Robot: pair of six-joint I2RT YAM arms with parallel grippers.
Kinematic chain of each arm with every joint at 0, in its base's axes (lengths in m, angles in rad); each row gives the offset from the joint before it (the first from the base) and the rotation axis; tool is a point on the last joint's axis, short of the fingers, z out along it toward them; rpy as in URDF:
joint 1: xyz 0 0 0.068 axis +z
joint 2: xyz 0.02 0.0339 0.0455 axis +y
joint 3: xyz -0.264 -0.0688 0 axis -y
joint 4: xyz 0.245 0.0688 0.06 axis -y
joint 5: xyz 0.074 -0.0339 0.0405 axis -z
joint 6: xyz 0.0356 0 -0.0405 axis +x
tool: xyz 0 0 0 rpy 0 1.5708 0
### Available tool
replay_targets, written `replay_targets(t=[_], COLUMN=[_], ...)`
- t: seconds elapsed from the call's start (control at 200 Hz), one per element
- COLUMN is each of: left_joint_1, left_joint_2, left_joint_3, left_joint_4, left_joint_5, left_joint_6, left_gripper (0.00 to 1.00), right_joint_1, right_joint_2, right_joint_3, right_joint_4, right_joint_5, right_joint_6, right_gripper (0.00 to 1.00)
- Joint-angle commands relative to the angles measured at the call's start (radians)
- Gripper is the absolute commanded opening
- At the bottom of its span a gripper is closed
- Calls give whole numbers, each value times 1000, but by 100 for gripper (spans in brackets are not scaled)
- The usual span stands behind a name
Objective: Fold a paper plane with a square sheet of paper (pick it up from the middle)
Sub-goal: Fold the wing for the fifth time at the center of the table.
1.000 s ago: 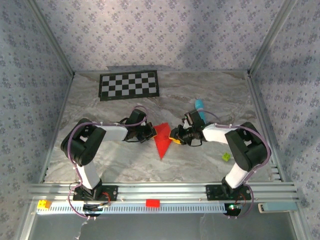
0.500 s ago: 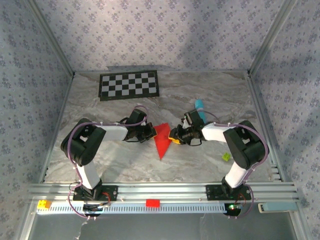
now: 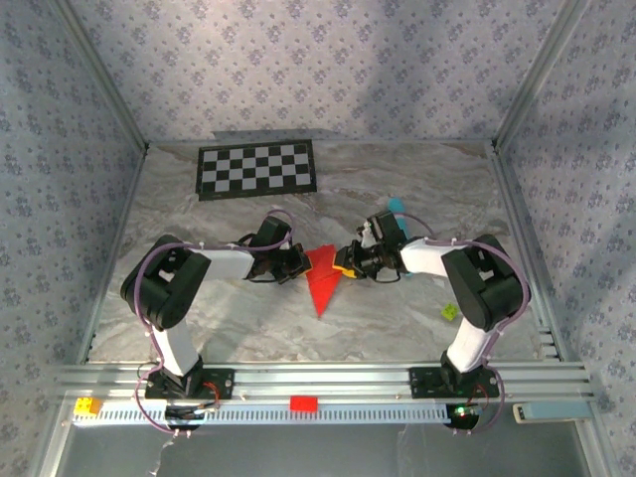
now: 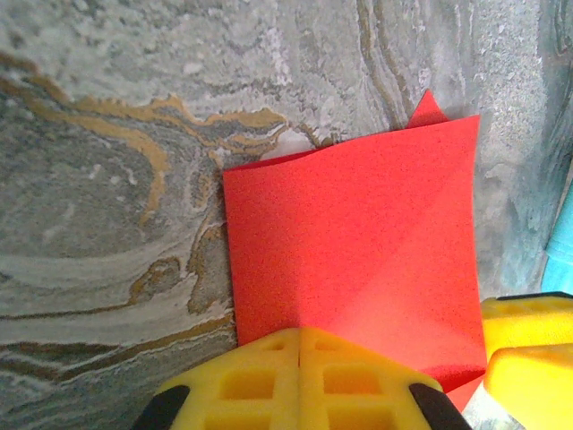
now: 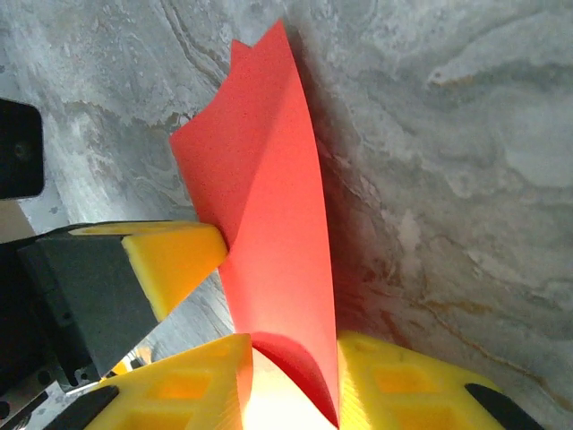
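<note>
Robot test lab | left arm (image 3: 169,288) and right arm (image 3: 479,288) bolted to an aluminium rail (image 3: 328,376) at the near edge of a marble-patterned desk (image 3: 397,189) | metal corner posts (image 3: 99,79) and flower-print walls (image 3: 298,70) box the desk in | black-and-white checkerboard (image 3: 257,170) lies flat at the far side | cables (image 3: 149,260) loop along the arms

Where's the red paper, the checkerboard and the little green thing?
red paper (image 3: 323,283): top view, its lower pointed half.
checkerboard (image 3: 257,170): top view, its middle.
little green thing (image 3: 449,312): top view, its middle.
</note>
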Motion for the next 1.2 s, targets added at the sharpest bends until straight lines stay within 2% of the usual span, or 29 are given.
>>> replay_targets(t=[0.0,0.845,1.194], left_joint_1=[-3,-3,-3], left_joint_2=[26,30,25], left_joint_3=[9,16,17], left_joint_4=[-81,-83,-76], left_joint_5=[5,8,9], left_joint_6=[22,22,22], left_gripper=[0,0,0], right_joint_1=[-8,-30,-35], right_joint_2=[29,133,149], right_joint_3=[33,132,164], right_joint_4=[-11,-107,-169], right_joint_5=[-55,-187,-193], right_joint_6=[-45,-206,-269], right_gripper=[29,27,18])
